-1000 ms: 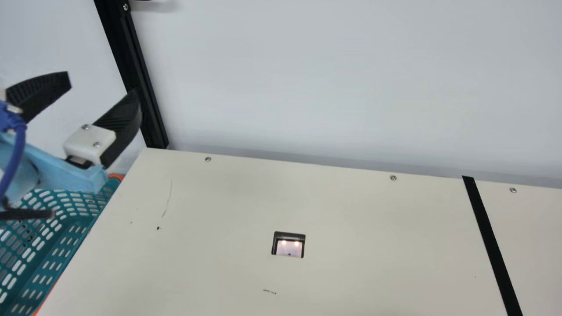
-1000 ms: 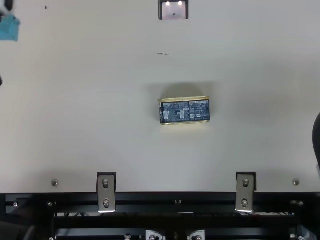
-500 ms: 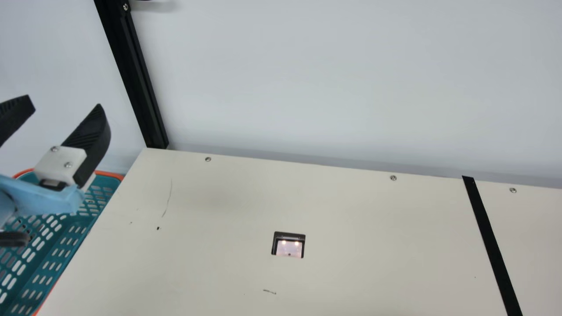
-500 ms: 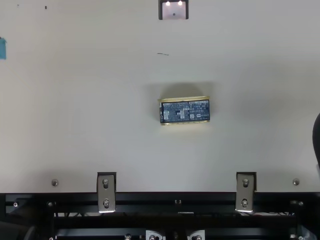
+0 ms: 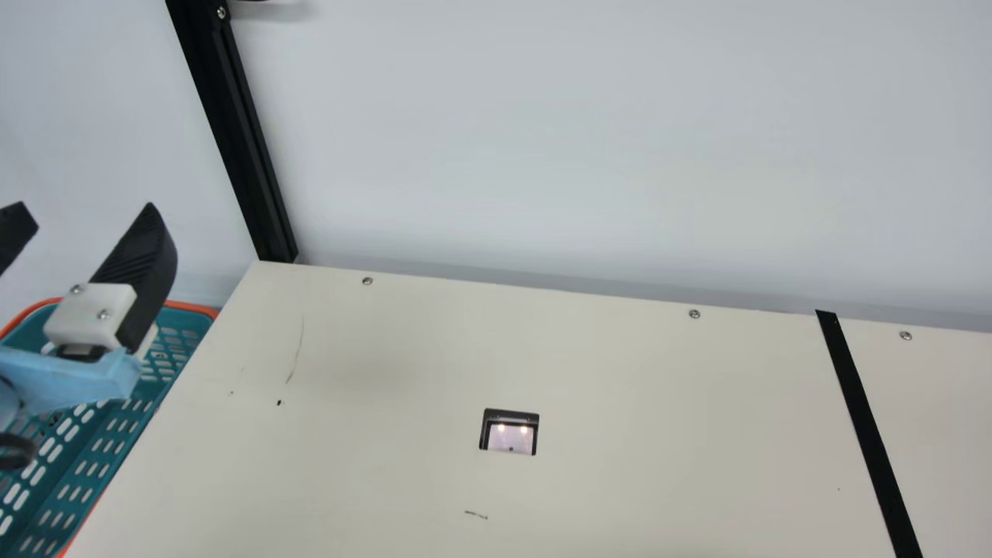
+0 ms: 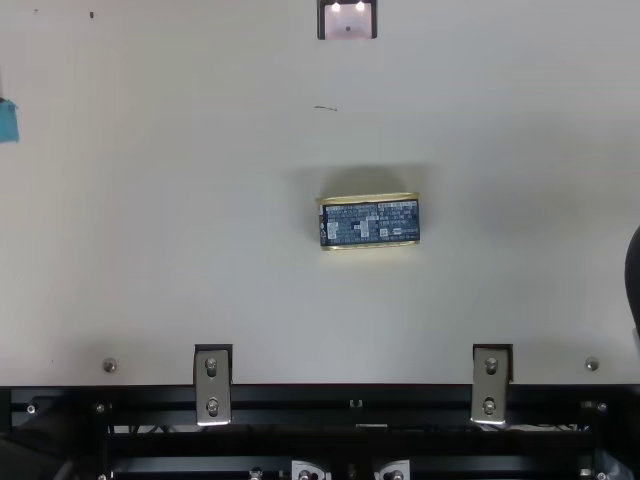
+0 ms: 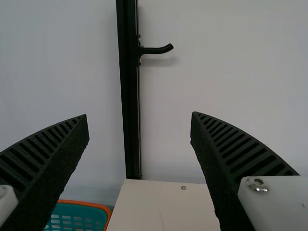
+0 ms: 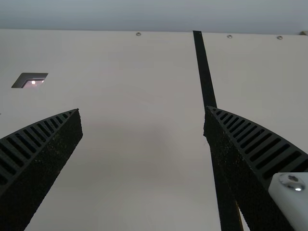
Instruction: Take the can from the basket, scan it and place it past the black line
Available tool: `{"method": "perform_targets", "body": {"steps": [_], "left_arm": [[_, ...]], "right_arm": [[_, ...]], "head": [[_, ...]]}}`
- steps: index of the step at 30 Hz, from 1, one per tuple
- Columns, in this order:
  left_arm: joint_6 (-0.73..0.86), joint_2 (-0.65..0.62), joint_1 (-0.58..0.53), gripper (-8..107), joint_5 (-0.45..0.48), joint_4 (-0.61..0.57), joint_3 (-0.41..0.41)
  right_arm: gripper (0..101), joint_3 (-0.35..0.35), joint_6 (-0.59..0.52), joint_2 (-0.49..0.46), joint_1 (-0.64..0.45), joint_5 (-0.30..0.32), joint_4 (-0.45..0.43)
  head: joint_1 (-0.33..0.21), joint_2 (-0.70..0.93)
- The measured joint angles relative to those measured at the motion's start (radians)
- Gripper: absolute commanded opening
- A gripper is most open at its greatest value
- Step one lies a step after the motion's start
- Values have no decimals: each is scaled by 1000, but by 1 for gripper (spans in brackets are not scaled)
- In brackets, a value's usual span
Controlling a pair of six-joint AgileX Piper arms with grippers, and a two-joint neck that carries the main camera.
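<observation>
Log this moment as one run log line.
blue-labelled can: on table, off scanner | scanner: lit | basket: beside table | left gripper: jaws open, empty | right gripper: jaws open, empty

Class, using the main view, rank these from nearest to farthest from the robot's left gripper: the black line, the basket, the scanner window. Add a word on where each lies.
From the left gripper:
1. Basket: far left, just below the gripper in the view.
2. Scanner window: near the middle.
3. Black line: right side.
</observation>
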Motion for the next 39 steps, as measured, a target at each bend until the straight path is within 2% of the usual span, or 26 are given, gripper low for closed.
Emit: {"method": "perform_targets", "body": {"steps": [9, 13, 26, 39], "left_arm": [[143, -30, -161, 90, -169, -210, 20], [165, -35, -220, 90, -222, -244, 24], [165, -35, -220, 90, -222, -247, 24], [165, -35, -220, 90, -222, -247, 24]], "right_arm": [[101, 0, 0, 0, 0, 0, 0], [101, 0, 0, 0, 0, 0, 0], [101, -1, 0, 11, 14, -8, -1], [101, -79, -65, 215, 135, -125, -35]], "head": [[0, 0], [0, 0], [0, 0], [0, 0]]}}
